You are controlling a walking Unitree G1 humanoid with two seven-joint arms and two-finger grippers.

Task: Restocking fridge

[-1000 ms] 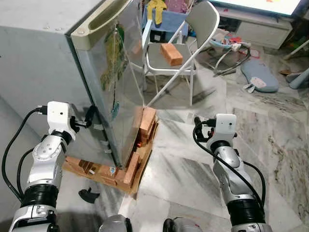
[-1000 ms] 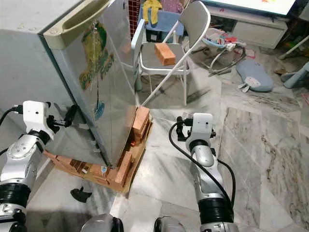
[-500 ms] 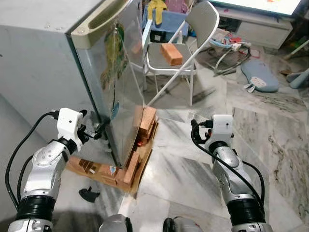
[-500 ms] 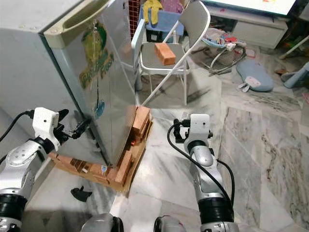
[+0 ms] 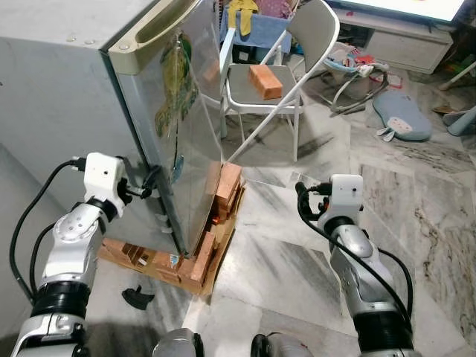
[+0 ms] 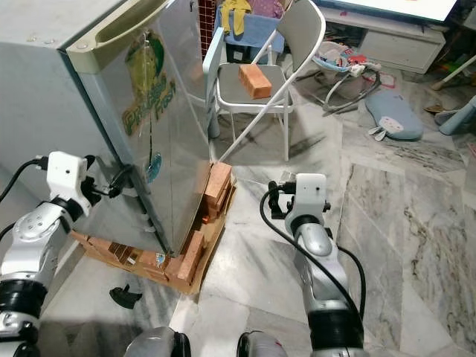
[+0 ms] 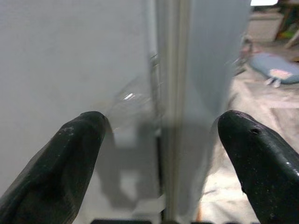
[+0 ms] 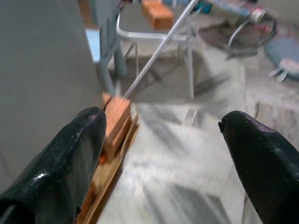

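My left end effector (image 7: pixel 159 154) is spread wide at the fridge (image 5: pixel 67 97) edge, fingers straddling the seam where the shut door (image 6: pixel 160 126) meets the side wall. The fridge stands before me on bricks (image 5: pixel 223 190) and a board. I judge the door stiff, heavy and slick steel; the recessed handle (image 5: pixel 160 22) along its top, or this edge, looks the best hold. My right end effector (image 8: pixel 159 149), also spread, hangs over the floor (image 5: pixel 297 253), holding nothing.

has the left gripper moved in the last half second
Yes. The left gripper has moved slightly at the side edge of the grey fridge, staying at about the same height.
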